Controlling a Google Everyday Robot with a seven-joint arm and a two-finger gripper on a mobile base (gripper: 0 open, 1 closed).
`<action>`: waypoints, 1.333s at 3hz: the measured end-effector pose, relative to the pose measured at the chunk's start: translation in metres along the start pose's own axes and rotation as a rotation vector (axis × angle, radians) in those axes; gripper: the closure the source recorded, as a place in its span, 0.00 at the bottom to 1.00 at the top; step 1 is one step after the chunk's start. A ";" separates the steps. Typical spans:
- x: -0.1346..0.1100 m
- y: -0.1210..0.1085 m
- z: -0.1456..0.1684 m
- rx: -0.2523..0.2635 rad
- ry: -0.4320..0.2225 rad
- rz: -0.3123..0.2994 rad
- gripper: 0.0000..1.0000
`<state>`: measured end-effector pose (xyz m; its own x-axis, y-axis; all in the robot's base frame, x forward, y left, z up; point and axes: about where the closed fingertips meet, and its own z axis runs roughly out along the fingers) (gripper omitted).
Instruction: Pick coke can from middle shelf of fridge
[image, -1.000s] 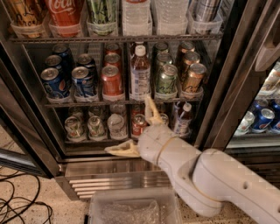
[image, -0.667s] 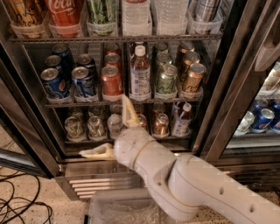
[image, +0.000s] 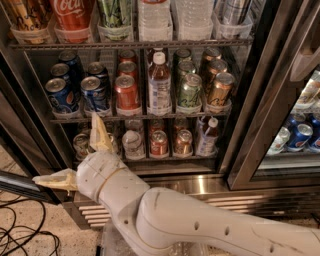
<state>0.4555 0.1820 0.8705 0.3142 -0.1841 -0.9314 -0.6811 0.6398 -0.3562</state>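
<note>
The hand (image: 65, 149) hangs spread wide and empty below the middle shelf's (image: 135, 118) front edge, near its left corner. One finger (image: 100, 131) points up, its tip just under that edge; the other points left, across the fridge's (image: 245, 125) dark frame. The white arm (image: 210, 225) reaches in from lower right, across the steel base. The coke can (image: 126, 92) stands upright at the middle shelf's front edge, left of centre, between a blue can (image: 95, 93) and a bottle (image: 159, 82), its front unblocked.
</note>
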 end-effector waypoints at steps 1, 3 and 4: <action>0.007 0.006 0.014 0.070 0.058 0.048 0.09; 0.058 -0.037 0.015 0.341 0.237 0.152 0.09; 0.088 -0.072 -0.004 0.522 0.309 0.205 0.08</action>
<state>0.5297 0.1169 0.8145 -0.0468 -0.1758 -0.9833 -0.2704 0.9499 -0.1570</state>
